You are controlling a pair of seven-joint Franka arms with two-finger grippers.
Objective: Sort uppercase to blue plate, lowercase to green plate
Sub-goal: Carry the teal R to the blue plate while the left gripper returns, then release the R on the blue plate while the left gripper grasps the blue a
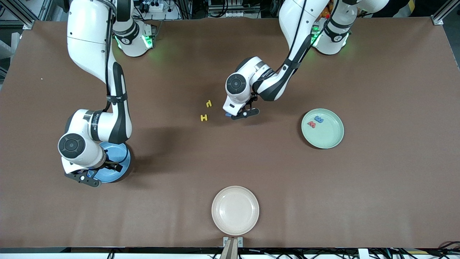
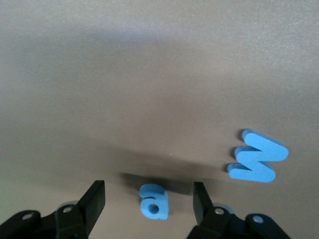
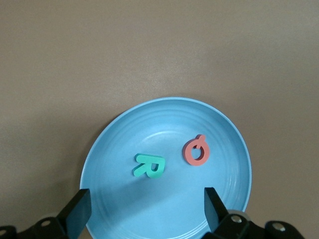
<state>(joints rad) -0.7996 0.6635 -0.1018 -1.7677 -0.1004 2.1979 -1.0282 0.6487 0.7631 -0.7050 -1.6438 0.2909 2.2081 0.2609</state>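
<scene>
My left pincer (image 2: 148, 199) is low over the middle of the counter (image 1: 377, 187), fingers (image 2: 93, 199) spread wide with the blue lowercase a (image 2: 153, 201) lying flat between them, not gripped, gaps on both sides. The blue M/W (image 2: 258, 162) lies flat on the counter just beside it, apart from the a; in the front view the wrist covers most of both.

My right pincer (image 3: 144, 209) hangs over the blue plate (image 3: 227, 149) at the right arm's end of the counter, jaws wide and holding nothing. In that plate: teal-green R (image 3: 149, 166) and red Q (image 3: 196, 152), side by side, not touching, both flat.

Clock face taken on the front view, from the counter's middle:
- yellow H (image 1: 204, 117) and the small yellow n/u (image 1: 208, 103) near centre, about 10 o'clock, on bare counter, close together but apart, the n/u farther from the front camera
- green plate (image 1: 332, 138) about 3 o'clock, holding the red w (image 1: 311, 124) and blue m (image 1: 318, 119), just beside each other
- cream plate (image 1: 235, 210) at 6 o'clock, at the counter edge nearest the front camera
- blue plate about 8 o'clock, mostly under my right wrist
</scene>
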